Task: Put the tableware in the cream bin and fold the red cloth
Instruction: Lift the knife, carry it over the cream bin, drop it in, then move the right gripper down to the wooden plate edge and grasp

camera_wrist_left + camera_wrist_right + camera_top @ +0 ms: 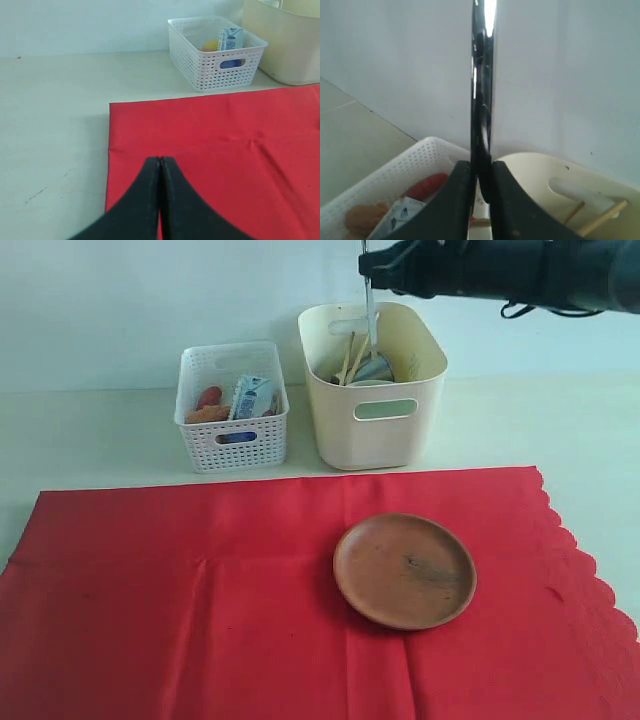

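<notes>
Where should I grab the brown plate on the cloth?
Take the brown plate by its raised rim, probably the right edge, coming down from above with jaws astride the lip: it lies flat on the red cloth, leaving no other hold.

A plain pale wall [120, 300] rises along the far edge of the bench [90, 430], whose smooth off-white top is evenly lit.

The cloth [200, 590] is bright red, the plate [405, 570] brown, the bin [340, 430] cream, the basket [215, 452] white lattice and the knife [370, 310] shiny silver.
</notes>
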`<state>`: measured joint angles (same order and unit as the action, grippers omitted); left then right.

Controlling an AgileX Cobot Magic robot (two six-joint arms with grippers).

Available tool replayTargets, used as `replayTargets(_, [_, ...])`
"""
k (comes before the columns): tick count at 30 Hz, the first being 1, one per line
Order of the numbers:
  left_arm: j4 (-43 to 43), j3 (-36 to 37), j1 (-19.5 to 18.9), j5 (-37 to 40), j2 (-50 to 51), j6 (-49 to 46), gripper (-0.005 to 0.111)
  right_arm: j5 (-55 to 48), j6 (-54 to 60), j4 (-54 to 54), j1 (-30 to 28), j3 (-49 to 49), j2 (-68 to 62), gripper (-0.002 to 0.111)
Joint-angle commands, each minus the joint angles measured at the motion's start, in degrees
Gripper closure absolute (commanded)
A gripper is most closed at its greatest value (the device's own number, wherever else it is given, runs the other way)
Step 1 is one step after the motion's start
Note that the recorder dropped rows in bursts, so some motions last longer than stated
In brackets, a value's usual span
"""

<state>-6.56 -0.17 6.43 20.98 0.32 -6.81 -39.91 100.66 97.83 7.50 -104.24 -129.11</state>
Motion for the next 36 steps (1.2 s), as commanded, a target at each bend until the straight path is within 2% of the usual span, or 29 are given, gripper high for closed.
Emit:
replayTargets(1, [0.0,0.17,-0.16,-0.54,-0.32,0.0,0.107,-0.73,2.92,2.12,-0.28,-0.13,-3.98,0.108])
replayTargets(7, [0.0,0.17,-0.16,-0.54,-0.32,0.0,0.107,-0.86,1.35,2.12,-0.16,-0.13,-7.01,0.105])
replayTargets(9, [0.0,0.17,-0.16,-0.54,-0.32,0.0,0.107,-0.86,0.45,2.12,-0.16,-0.13,-7.29,0.097])
replayTargets(13, [0.0,0.17,-0.16,-0.54,-0.32,0.0,0.107,-0.86,-0.93,2.12,-0.16,-0.13,-6.94,0.074])
replayTargets(15, [0.0,0.17,-0.16,-0.54,-0.32,0.0,0.107,-0.71,-2.19,2.12,-0.16,-0.13,-6.17,0.068])
replayTargets(20, [0.0,0.17,-0.16,-0.54,-0.32,0.0,0.107,0.76,-8.18,0.94,-0.26,-0.13,-3.07,0.068])
replayTargets(29, [0.0,0.17,-0.16,-0.54,-0.32,0.0,0.107,0.63,-33.26,-26.14,-0.26,-0.13,6.29,0.068])
replayTargets(36, [0.0,0.17,-0.16,-0.54,-0.32,0.0,0.107,-4.53,-55.08,-48.66,-0.26,-0.13,12.83,0.068])
